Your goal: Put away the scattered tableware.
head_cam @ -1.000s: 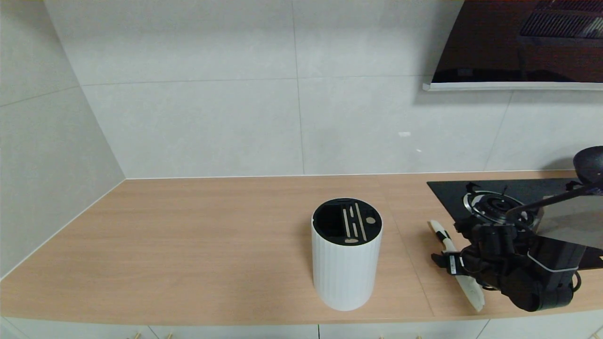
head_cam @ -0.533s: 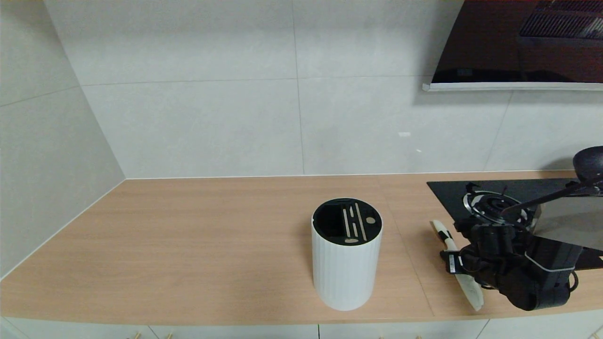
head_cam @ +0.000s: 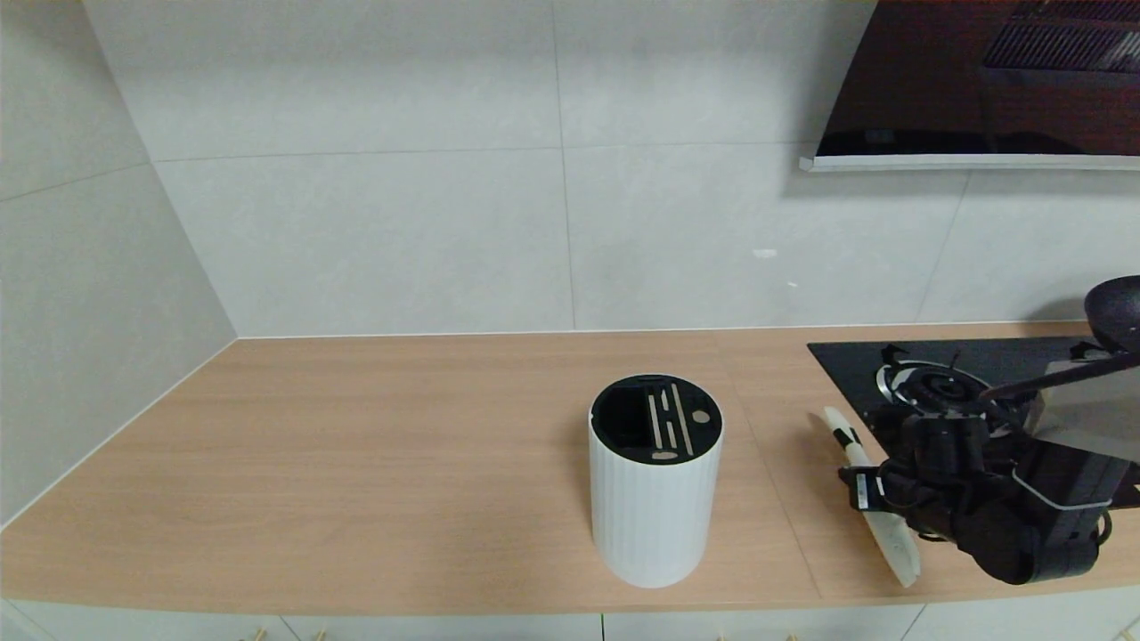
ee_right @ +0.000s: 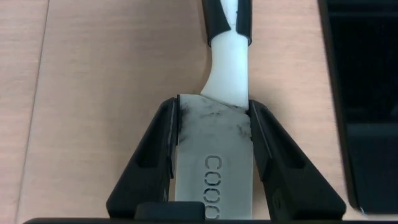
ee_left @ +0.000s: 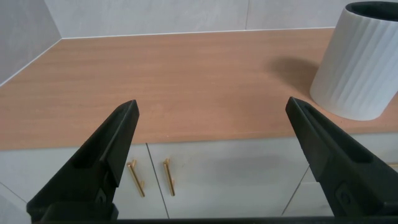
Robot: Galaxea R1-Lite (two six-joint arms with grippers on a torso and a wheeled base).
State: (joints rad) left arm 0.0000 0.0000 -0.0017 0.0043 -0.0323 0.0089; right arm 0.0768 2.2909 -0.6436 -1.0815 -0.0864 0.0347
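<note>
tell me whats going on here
The robot is tidying a kitchen counter. Its right pincer is closed on the blade of a white knife lying beside the stove. A white slotted holder stands upright to its left, slots empty. The left pincer hangs open near the counter's front edge, holding nothing.

One white knife (ee_right: 214,143), held in the right claw (ee_right: 213,115); one ribbed white holder (head_cam: 655,481), well off to that claw's left; one hob burner (head_cam: 931,385), just beyond the claw
</note>
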